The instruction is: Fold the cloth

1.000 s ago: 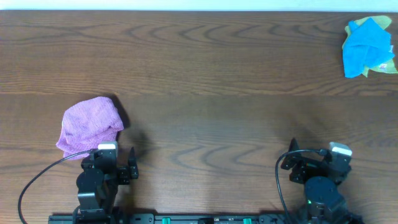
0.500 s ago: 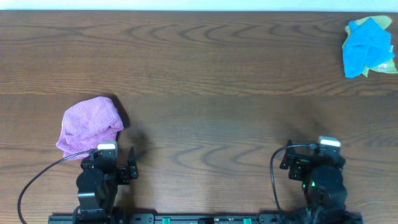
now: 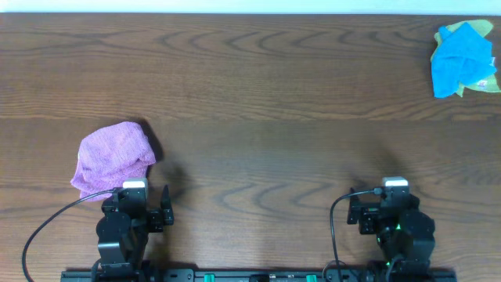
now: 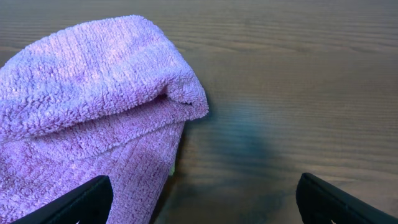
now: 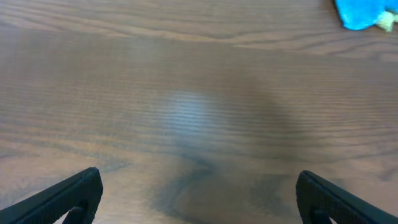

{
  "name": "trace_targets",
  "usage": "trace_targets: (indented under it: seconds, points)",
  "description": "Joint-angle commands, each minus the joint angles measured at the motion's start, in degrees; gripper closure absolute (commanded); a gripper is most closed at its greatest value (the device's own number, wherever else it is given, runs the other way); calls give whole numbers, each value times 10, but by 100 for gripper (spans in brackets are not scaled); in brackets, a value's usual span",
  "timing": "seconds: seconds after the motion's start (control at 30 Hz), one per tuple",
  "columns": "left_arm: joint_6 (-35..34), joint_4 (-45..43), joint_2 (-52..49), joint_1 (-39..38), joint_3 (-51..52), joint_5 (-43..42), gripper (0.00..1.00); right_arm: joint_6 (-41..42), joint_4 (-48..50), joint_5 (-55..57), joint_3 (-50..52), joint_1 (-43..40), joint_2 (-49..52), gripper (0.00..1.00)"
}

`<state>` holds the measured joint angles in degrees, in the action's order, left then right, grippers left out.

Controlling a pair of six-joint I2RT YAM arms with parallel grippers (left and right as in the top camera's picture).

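A pink cloth (image 3: pixel 113 159) lies bunched on the wooden table at the left; in the left wrist view (image 4: pixel 87 106) it fills the left half, folded over on itself. My left gripper (image 3: pixel 135 205) sits just in front of it, open and empty (image 4: pixel 199 205), its left finger (image 4: pixel 68 205) over the cloth's near edge. My right gripper (image 3: pixel 391 205) is open and empty (image 5: pixel 199 202) over bare table near the front edge. A blue cloth (image 3: pixel 462 59) lies crumpled at the far right corner, also seen in the right wrist view (image 5: pixel 364 12).
A yellow-green cloth (image 3: pixel 484 78) peeks from under the blue one. A small green bit (image 4: pixel 173 168) shows at the pink cloth's edge. The table's far edge (image 3: pixel 250 13) runs along the top.
My right arm has swung left and its gripper now points straight ahead. The left arm and both cloths have not moved.
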<state>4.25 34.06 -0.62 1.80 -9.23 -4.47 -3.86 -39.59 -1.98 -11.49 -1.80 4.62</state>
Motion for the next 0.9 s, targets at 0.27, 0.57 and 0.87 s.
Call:
trace_targets:
  seconds: [0.27,0.57,0.87]
  points:
    - [-6,-1,4,-2,4,4,5,-13,-24,-9,23,-7,-42,1]
    - [-6,-1,4,-2,4,4,5,42,-25,33,23,-10,-43,1]
    - [-6,-1,4,-2,4,4,5,42,-22,34,23,-10,-43,1]
